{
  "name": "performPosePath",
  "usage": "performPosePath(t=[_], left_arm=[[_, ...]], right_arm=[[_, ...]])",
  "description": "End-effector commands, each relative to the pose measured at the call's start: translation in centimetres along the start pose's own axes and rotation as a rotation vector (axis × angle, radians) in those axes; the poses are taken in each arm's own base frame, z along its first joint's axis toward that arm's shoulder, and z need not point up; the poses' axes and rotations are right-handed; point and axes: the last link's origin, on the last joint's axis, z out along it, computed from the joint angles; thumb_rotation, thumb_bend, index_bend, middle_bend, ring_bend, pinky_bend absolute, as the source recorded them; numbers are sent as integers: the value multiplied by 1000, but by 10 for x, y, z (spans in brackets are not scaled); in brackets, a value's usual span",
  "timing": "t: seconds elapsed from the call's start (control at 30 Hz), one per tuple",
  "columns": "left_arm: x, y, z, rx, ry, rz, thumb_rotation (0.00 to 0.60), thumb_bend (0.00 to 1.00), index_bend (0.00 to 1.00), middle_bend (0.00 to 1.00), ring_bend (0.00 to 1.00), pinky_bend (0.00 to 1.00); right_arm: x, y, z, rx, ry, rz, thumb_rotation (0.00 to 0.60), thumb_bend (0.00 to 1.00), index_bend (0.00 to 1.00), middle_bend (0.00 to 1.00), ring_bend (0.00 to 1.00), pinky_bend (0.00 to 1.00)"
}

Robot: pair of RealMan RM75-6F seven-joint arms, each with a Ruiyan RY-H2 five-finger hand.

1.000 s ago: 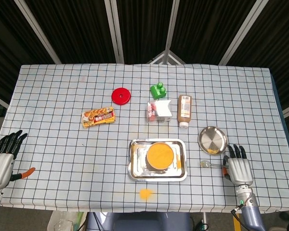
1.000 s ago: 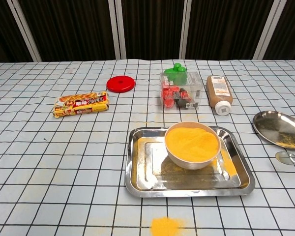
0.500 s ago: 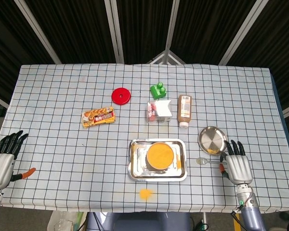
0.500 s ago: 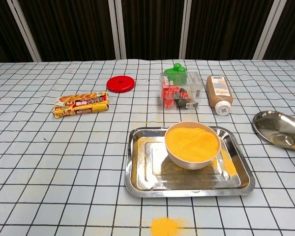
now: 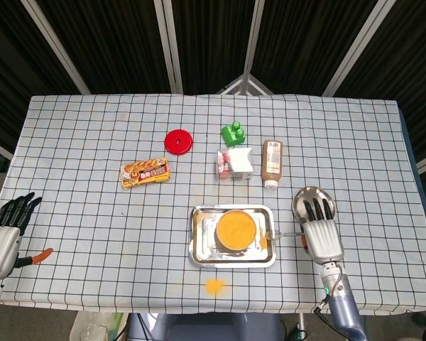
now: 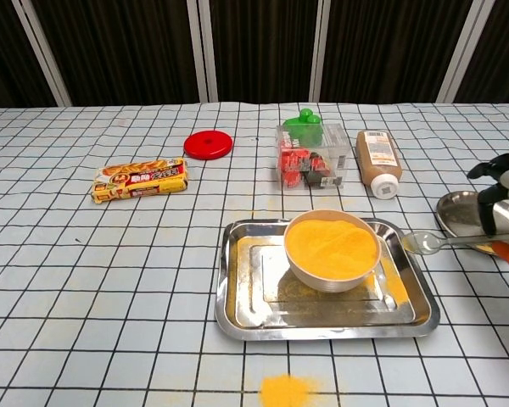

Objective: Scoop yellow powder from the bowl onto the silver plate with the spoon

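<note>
A white bowl (image 5: 236, 230) heaped with yellow powder (image 6: 331, 242) stands in a steel tray (image 5: 199, 241). Right of the tray lies the round silver plate (image 5: 307, 192), partly under my right hand (image 5: 321, 231). That hand grips the handle of a clear plastic spoon (image 5: 278, 233). The spoon points left, and its scoop (image 6: 424, 242) hovers by the tray's right rim, looking empty. In the chest view the right hand (image 6: 502, 209) shows at the right edge, over the plate (image 6: 456, 212). My left hand (image 5: 3, 238) lies far off at the table's left edge, fingers apart and holding nothing.
A small pile of spilled yellow powder (image 5: 214, 285) lies in front of the tray. Behind the tray are a clear box (image 5: 235, 163), a brown bottle (image 5: 272, 163), a green block (image 5: 233, 133), a red lid (image 5: 177, 141) and a snack packet (image 5: 145, 172).
My right hand has moved left and away from the table's front edge, carrying the spoon from beside the plate to the tray's right rim. The left hand has stayed put.
</note>
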Motion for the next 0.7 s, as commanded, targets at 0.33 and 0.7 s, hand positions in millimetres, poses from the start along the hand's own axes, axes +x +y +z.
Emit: performPosePath(t=[0.33, 0.7], left_arm=[[1, -2, 1, 2, -20, -30, 600, 0, 0, 0, 0, 0], [3, -2, 2, 6, -29, -55, 600, 0, 0, 0, 0, 0]], right_arm=[[7, -46, 27, -47, -19, -80, 600, 482, 597, 133, 0, 0], [12, -60, 27, -54, -7, -120, 600, 481, 597, 133, 0, 0]])
